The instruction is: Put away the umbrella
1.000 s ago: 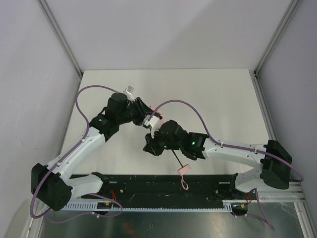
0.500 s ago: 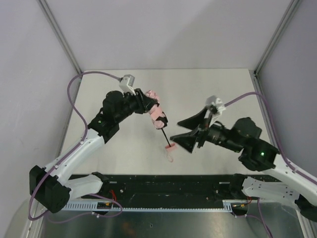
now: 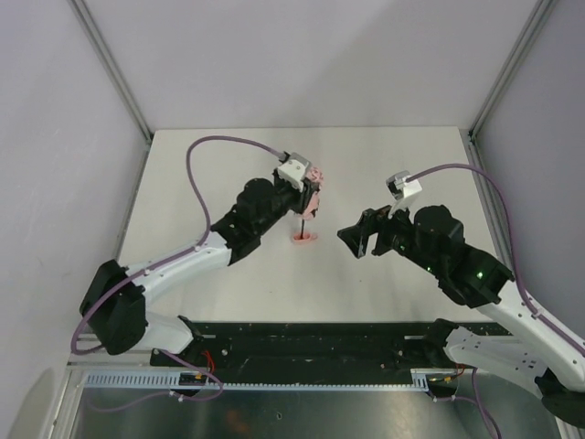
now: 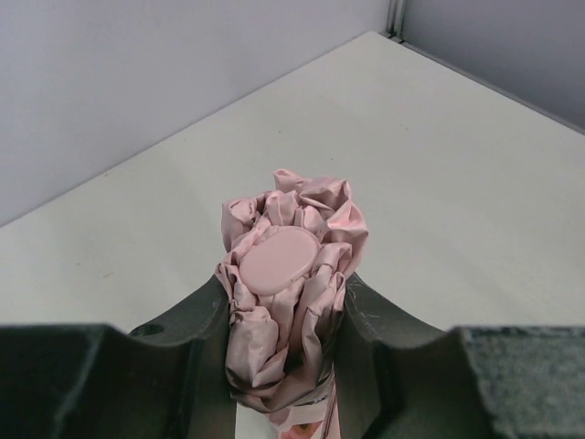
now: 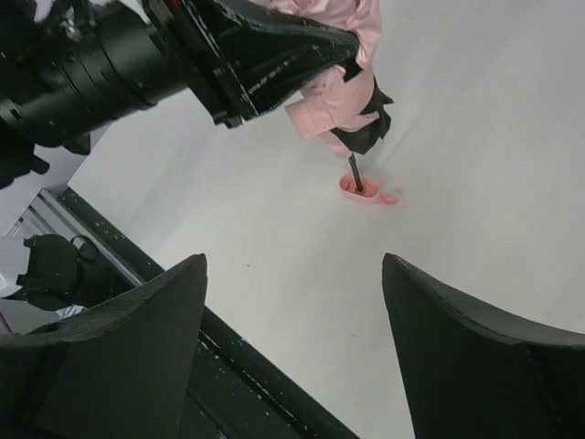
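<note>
The pink umbrella [image 4: 283,274] is gripped by the left fingers [image 4: 183,338], which are closed on its bunched fabric from both sides. The umbrella is held upright near the middle of the white tabletop [image 3: 201,174], with its round pink cap facing up. Its thin black shaft [image 5: 355,174] points down. The small pink handle [image 5: 364,190] at the bottom seems to be touching the tabletop, though this cannot be seen for sure. The right fingers [image 5: 475,357] are spread wide open and nothing is held in them. They are found near the umbrella, on its right side and apart from it, and are pointed toward the handle. A purple cable [image 3: 228,139] is looped above the left arm.
</note>
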`<action>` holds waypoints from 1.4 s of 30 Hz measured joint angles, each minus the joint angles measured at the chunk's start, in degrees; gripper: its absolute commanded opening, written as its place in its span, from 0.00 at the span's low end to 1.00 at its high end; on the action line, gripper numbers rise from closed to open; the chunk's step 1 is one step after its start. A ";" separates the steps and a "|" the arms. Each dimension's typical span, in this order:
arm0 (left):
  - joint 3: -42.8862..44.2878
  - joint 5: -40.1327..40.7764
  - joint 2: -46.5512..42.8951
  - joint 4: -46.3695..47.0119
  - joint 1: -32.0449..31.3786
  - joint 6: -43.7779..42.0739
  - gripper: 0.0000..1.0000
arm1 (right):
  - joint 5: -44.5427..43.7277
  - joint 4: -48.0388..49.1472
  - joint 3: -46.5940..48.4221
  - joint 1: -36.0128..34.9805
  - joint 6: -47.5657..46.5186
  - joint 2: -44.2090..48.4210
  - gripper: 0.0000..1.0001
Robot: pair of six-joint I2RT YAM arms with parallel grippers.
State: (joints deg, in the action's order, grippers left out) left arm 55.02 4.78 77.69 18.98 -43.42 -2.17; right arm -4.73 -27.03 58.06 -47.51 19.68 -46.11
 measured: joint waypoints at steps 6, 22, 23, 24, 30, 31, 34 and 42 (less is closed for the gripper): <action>-5.27 1.57 5.29 7.91 -2.54 1.86 0.00 | -0.68 -1.25 -1.81 0.57 0.50 3.43 0.81; -10.03 -11.89 11.10 5.55 0.72 21.35 0.00 | -0.35 -3.65 -3.96 1.33 2.84 4.92 0.81; -8.55 -14.19 11.06 3.34 1.73 22.88 0.00 | -0.39 -4.11 -4.00 1.38 2.89 4.92 0.81; -6.49 -17.20 11.26 0.63 3.13 24.92 0.01 | -0.39 -4.44 -4.07 1.42 2.99 4.92 0.81; 5.88 -35.17 17.22 -5.31 12.46 36.46 0.04 | -0.44 -6.10 -4.94 1.53 4.22 4.09 0.81; 8.11 -37.33 19.34 -6.58 13.77 37.13 0.04 | -0.42 -6.23 -5.03 1.53 4.33 3.61 0.81; 16.37 -41.29 27.30 -13.09 17.27 36.87 0.07 | -0.26 -6.73 -5.25 1.62 4.72 1.90 0.81; 46.86 -44.00 54.71 -28.59 28.39 35.69 0.25 | 0.72 -8.46 -5.77 1.86 5.84 1.20 0.81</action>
State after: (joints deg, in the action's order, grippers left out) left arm 101.89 -39.22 132.40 -9.61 -15.03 33.52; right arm -4.01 -35.48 52.29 -45.65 25.52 -44.91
